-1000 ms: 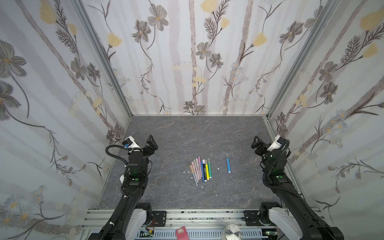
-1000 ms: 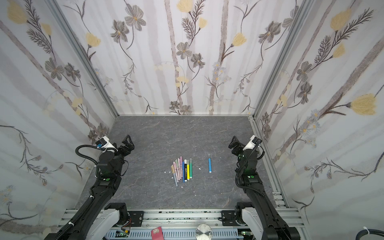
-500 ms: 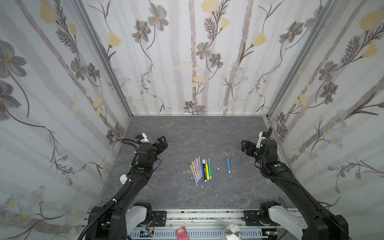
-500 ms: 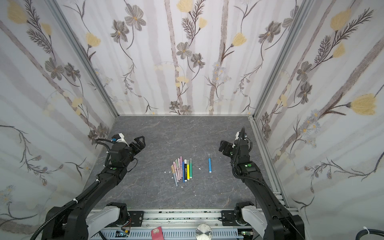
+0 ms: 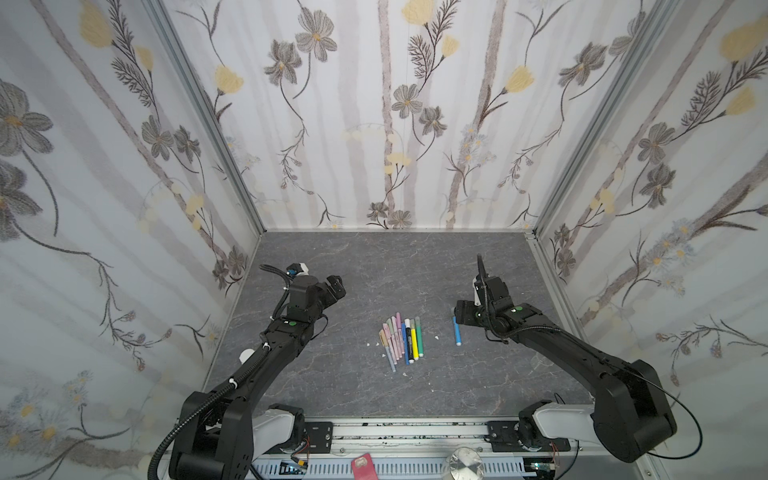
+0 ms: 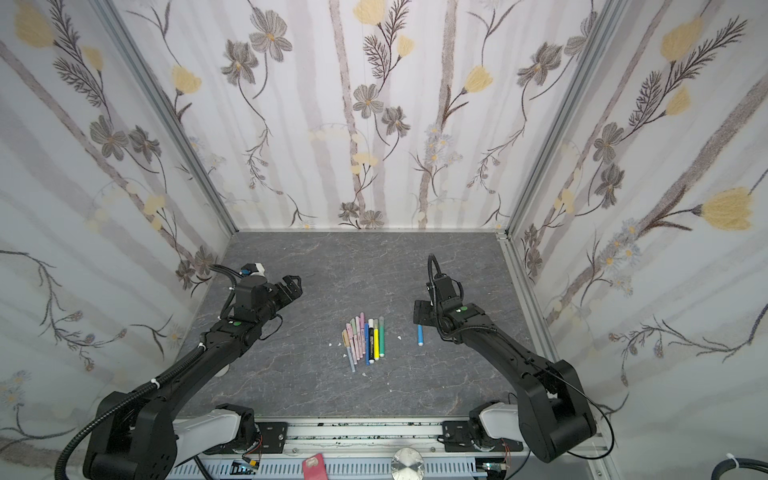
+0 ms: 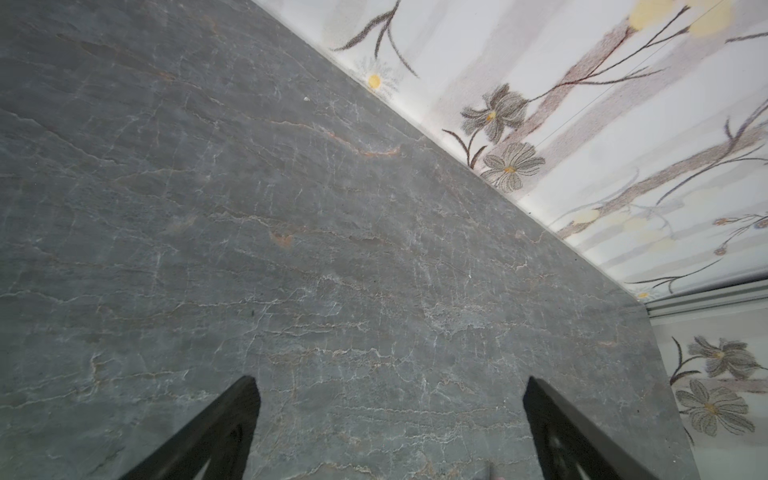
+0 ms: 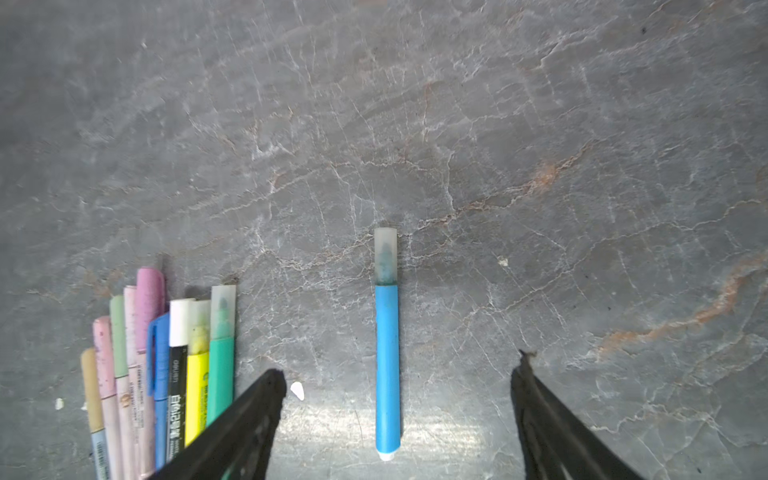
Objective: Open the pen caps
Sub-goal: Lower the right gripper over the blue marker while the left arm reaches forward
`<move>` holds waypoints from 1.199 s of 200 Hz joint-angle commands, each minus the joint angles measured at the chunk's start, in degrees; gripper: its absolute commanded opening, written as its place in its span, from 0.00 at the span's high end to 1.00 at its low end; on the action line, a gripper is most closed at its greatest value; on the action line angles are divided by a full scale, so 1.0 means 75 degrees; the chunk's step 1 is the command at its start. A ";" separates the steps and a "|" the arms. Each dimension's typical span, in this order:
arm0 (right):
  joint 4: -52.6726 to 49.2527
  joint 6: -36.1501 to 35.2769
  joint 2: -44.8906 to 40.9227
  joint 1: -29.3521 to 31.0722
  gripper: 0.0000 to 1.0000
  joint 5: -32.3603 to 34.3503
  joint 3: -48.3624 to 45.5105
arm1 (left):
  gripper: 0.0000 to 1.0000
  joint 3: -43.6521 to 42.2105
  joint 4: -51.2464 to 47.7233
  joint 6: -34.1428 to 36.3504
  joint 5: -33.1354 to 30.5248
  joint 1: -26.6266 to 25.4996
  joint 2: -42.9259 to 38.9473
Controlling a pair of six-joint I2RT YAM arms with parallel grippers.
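Right gripper (image 8: 399, 368), jaws wide, seemingly just above blue pen (image 8: 387, 332)

On the table (image 5: 353, 266), a row of pens (image 5: 402, 341) lies side by side (caps (image 5: 417, 321) toward the back wall (image 5: 374, 124)); a lone pen (image 5: 457, 332) lies apart, on its right.

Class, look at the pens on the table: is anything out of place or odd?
One light-blue plastic marker lies alone, apart from the tight row of coloured marker pens. Tiny white flecks dot the grey marbled table around them.
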 commanded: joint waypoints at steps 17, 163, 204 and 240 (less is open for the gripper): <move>-0.0061 -0.0227 0.0545 0.0099 0.24 -0.0025 0.0146 | 0.00 -0.0096 -0.0430 0.0165 -0.0188 -0.0013 -0.0085; 0.0263 -0.0378 0.1724 0.0277 0.51 -0.0507 0.0099 | 0.00 0.0427 -0.0782 0.0313 0.0142 -0.0198 0.1022; 0.0345 -0.0408 0.2062 0.0270 0.58 -0.0561 0.0008 | 0.00 0.0431 -0.0738 0.0216 0.0241 -0.0191 0.1082; 0.0391 -0.0460 0.2143 0.0276 0.64 -0.0561 -0.0105 | 0.00 0.0623 -0.0779 0.0240 0.0472 -0.0201 0.1173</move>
